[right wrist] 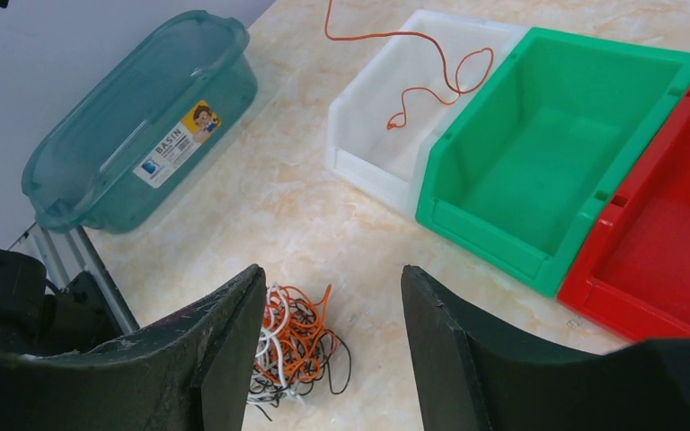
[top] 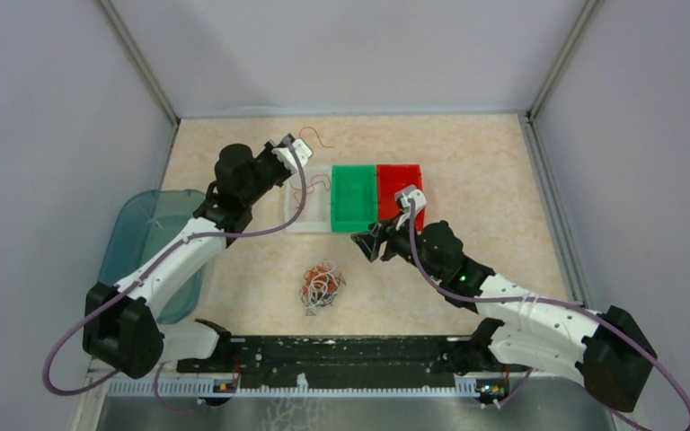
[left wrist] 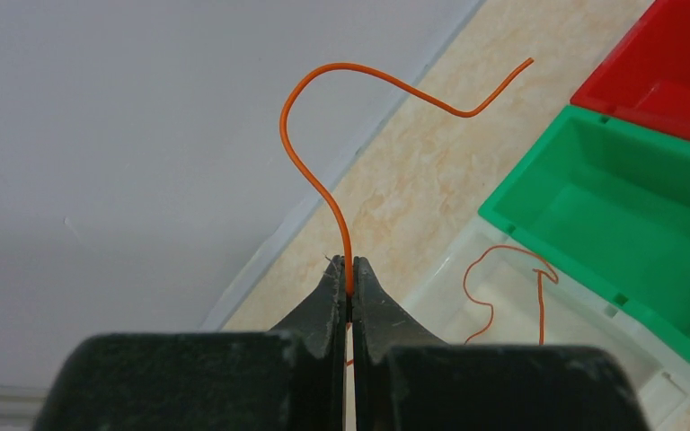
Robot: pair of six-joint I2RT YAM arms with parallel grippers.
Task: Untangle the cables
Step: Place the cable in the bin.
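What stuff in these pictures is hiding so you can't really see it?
- Left wrist view: the left gripper has its fingers in the way, hiding where the orange cable goes below them.
- Right wrist view: one finger of the right gripper covers part of the cable tangle; the picture edge cuts off the red bin.
- Top view: the tangle's wires are too small to count.

It was a robotics lab cell: plain grey walls (top: 45,135) boxed a table (top: 476,153), two arms (top: 175,256) bolted to its rail (top: 341,352).
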